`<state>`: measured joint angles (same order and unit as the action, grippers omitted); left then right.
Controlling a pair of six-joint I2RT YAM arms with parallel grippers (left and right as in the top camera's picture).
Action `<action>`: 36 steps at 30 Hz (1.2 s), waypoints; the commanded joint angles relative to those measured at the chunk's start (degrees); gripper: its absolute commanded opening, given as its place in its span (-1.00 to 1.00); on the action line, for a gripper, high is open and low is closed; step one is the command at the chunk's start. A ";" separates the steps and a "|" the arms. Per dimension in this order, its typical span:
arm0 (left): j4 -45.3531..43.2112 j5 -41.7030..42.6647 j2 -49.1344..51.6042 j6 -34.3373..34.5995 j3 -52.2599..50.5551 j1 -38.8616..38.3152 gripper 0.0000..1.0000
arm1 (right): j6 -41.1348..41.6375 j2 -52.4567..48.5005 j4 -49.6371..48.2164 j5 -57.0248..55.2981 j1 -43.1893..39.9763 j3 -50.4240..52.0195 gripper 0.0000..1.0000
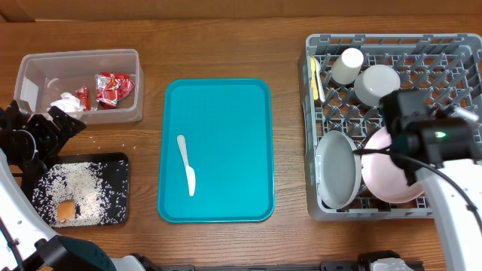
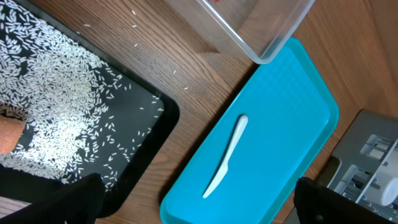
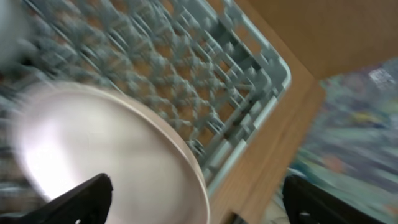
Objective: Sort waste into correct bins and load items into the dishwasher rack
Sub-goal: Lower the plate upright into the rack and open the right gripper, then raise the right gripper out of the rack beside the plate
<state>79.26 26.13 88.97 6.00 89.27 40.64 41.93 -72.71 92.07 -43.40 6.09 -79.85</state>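
The clear tub (image 1: 79,83) at the back left holds red wrappers (image 1: 113,88) and a white napkin (image 1: 68,102). The black tray (image 1: 120,188) at the front left holds rice (image 1: 79,188) and an orange cube (image 1: 66,211). A white plastic knife (image 1: 186,165) lies on the teal tray (image 1: 218,105); it also shows in the left wrist view (image 2: 225,155). The grey rack (image 1: 392,45) holds a cup (image 1: 349,65), a bowl (image 1: 376,84), yellow cutlery (image 1: 315,75) and two plates (image 1: 337,169). My left gripper (image 2: 199,199) is open and empty, between tub and black tray. My right gripper (image 3: 196,193) is open over a plate (image 3: 93,155).
A few loose rice grains (image 2: 134,28) lie on the wooden table between the tub and the black tray. The rack's right wall sits close to the table's edge (image 3: 280,143). The right wrist view is blurred.
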 commanded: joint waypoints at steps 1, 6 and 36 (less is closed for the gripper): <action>-0.02 0.00 -0.09 0.42 0.13 0.17 0.99 | 0.24 0.68 0.17 2.93 0.24 -10.51 0.99; -0.02 0.00 -0.09 0.42 0.13 0.17 0.99 | -3.43 0.68 -0.76 5.90 -1.81 -25.27 0.59; -0.04 0.02 -0.09 0.42 0.13 0.17 1.00 | -21.22 -21.99 1.75 35.50 -25.73 -22.51 -0.92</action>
<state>79.24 26.13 88.97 5.98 89.27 40.64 23.33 -94.39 93.78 -11.92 -19.53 -102.19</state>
